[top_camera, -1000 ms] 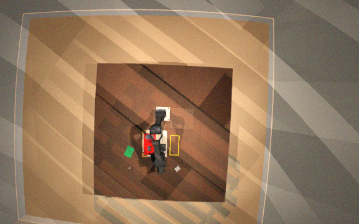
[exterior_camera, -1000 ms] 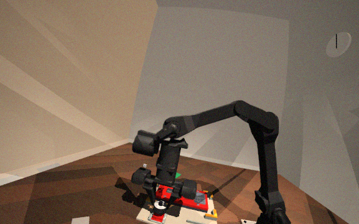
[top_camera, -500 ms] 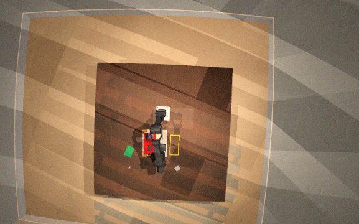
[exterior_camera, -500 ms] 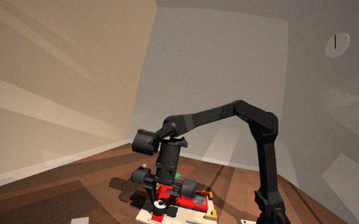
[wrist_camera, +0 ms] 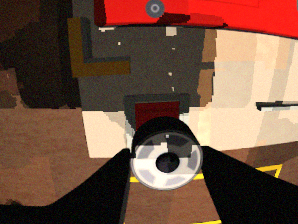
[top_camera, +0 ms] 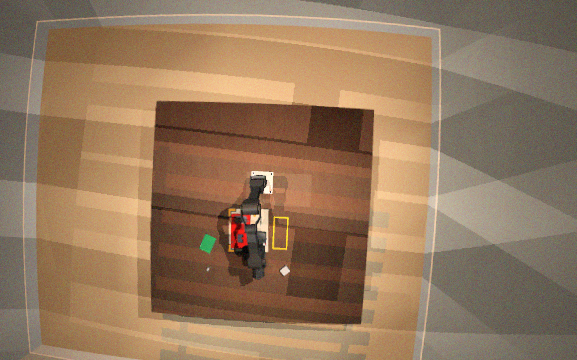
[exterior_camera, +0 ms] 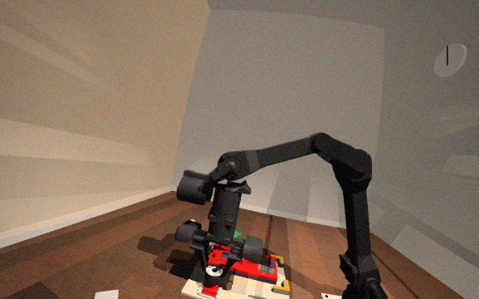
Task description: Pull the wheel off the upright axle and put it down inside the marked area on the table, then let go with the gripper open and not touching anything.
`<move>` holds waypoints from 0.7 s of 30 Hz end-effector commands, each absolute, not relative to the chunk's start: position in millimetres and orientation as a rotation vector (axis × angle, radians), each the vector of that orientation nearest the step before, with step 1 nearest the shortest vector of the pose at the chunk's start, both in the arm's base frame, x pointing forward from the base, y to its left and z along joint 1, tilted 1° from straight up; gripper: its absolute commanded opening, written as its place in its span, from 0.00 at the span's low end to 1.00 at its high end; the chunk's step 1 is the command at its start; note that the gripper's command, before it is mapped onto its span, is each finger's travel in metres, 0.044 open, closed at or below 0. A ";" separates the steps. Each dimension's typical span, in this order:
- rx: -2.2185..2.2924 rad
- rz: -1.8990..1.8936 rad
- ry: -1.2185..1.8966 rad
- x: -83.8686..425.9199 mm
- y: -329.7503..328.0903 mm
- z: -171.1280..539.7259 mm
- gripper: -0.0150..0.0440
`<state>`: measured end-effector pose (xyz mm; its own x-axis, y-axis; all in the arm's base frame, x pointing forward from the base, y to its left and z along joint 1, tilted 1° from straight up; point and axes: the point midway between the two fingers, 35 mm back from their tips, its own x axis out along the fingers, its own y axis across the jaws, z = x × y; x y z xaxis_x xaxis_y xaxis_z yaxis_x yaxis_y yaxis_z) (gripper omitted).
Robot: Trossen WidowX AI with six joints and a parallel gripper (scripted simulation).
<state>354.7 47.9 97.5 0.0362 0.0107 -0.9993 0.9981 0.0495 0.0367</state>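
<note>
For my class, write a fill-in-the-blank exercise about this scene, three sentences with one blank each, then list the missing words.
1. The pincer is shut on the ____.
2. In the top view, the marked area is outlined in ____ and has nothing inside it.
3. The big block on the white base plate, beyond the wheel in the wrist view, is coloured ____.

Missing words: wheel; yellow; red

overhead far, side near, wrist downward
</note>
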 end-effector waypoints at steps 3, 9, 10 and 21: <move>1.201 -1.139 1.211 354.8 48.2 101.8 0.25; 1.201 -1.139 1.211 354.8 48.2 103.8 0.25; 1.201 -1.139 1.211 354.8 48.2 104.2 0.25; 1.202 -1.139 1.210 354.6 48.1 107.8 0.25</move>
